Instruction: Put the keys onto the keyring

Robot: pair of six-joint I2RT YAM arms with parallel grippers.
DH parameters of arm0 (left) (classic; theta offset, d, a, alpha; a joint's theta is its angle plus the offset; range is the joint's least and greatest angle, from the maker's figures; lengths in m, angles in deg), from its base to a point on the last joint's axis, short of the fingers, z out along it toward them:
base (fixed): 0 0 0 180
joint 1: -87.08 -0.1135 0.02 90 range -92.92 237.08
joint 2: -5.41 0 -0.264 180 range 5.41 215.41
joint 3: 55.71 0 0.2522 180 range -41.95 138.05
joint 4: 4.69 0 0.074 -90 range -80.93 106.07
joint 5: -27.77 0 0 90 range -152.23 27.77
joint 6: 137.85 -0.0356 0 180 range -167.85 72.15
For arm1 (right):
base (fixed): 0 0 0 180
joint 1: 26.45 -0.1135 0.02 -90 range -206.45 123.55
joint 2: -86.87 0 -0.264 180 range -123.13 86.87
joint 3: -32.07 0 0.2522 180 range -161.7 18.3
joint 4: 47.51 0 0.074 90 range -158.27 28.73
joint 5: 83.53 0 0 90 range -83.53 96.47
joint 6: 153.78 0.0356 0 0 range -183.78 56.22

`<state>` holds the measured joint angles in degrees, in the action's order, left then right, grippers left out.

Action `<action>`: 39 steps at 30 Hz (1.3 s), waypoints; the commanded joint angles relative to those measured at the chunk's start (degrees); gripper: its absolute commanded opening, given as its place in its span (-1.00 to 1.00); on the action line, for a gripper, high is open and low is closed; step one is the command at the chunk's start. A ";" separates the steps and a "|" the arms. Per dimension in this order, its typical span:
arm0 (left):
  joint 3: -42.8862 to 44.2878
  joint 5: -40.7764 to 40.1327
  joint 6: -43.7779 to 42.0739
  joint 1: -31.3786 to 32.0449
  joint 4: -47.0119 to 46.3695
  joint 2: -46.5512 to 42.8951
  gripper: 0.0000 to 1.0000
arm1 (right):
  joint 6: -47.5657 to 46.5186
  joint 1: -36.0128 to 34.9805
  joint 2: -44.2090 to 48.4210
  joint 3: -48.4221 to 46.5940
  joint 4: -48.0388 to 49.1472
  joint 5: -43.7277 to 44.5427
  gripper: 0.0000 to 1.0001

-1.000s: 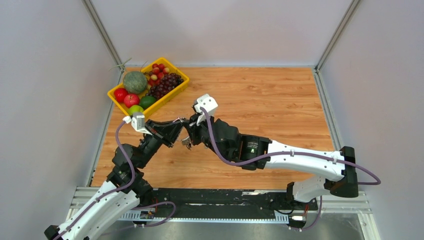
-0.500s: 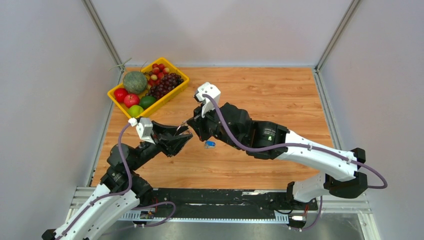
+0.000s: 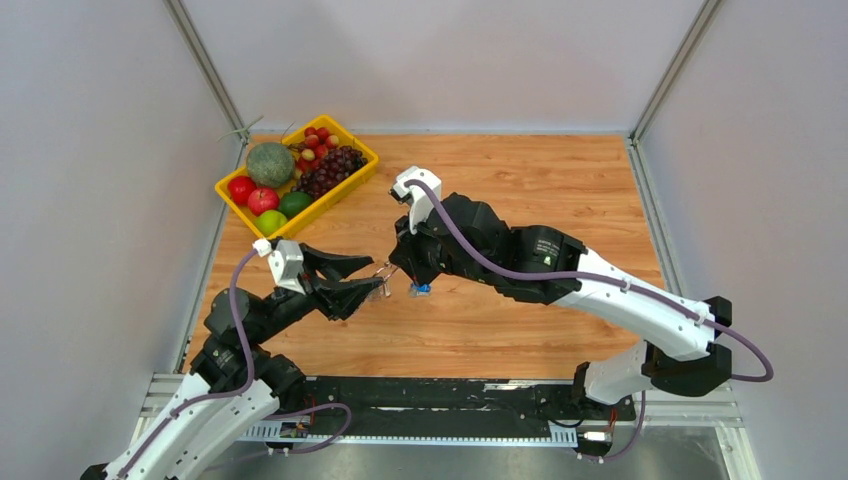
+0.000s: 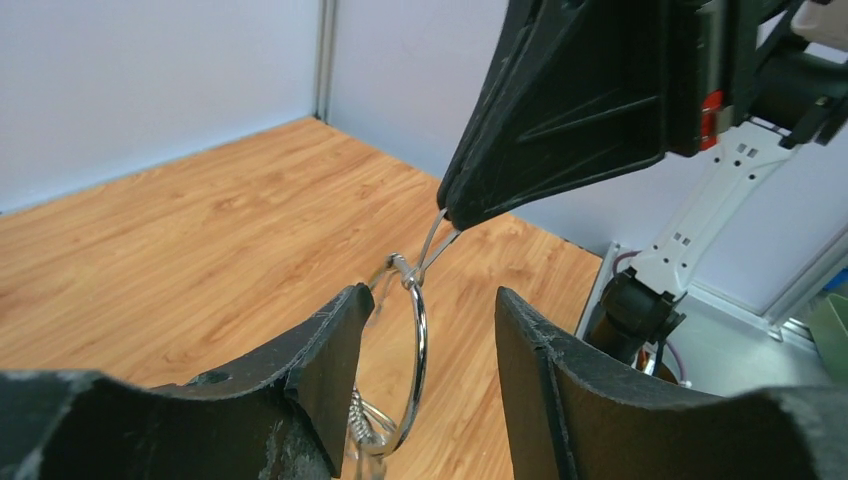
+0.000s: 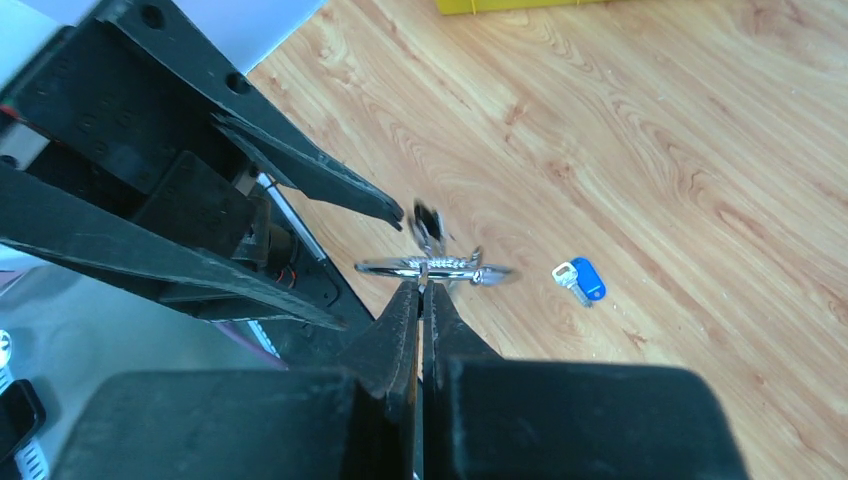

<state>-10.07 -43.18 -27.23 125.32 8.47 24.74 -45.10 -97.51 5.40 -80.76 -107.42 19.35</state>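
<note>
**A:** Biggest things first: what have we got?

**B:** Both arms meet over the middle of the table [image 3: 560, 200]. The yellow fruit basket [image 3: 229, 196] sits well beyond the left gripper [image 4: 435, 298] and plays no part. That gripper's fingers stand apart. The right gripper [image 5: 421, 290] has its fingers pressed together on the top of the keyring [image 4: 420, 340].

**A:** So where does the ring hang?

**B:** It hangs straight down from the right fingertips into the gap between the left fingers. I cannot tell whether it touches either finger. Something small dangles at its lower edge, too blurred to name.

**A:** And the keys?

**B:** One silver key [image 5: 582, 279] and a blue tag lie flat on the wood, below the right gripper and a little to one side, not on the ring.

**A:** What could go wrong?

**B:** As I judge it, the right's hold is a narrow pinch on thin wire. If the left closes off-centre or nudges sideways, the ring could twist or slip free and drop. Also, the key lies flat, so broad fingertips may skid over it instead of lifting it.
</note>
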 commanded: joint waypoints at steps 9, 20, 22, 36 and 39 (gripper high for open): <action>4.17 6.91 -3.13 0.09 -0.61 1.72 0.24 | 2.69 1.33 -1.75 -5.58 -3.25 -1.81 -1.00; 1.25 2.82 -4.39 0.08 -5.02 3.69 0.25 | 4.09 2.59 -6.88 -12.42 -7.40 -1.78 -1.00; 0.05 3.07 -4.94 0.16 -7.50 3.95 0.25 | 4.17 3.42 -7.60 -13.60 -8.43 -2.73 -1.00; 0.71 -11.82 -18.01 14.73 -8.79 15.17 0.21 | 2.12 8.57 -7.59 -14.39 -11.65 -8.18 -1.00; 0.79 -15.79 -22.17 17.95 -9.02 17.24 0.20 | 1.73 9.44 -6.63 -13.76 -11.68 -8.47 -1.00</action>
<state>-10.79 -52.27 -41.63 139.90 -1.28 39.17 -42.72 -89.10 -3.58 -93.13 -122.17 12.73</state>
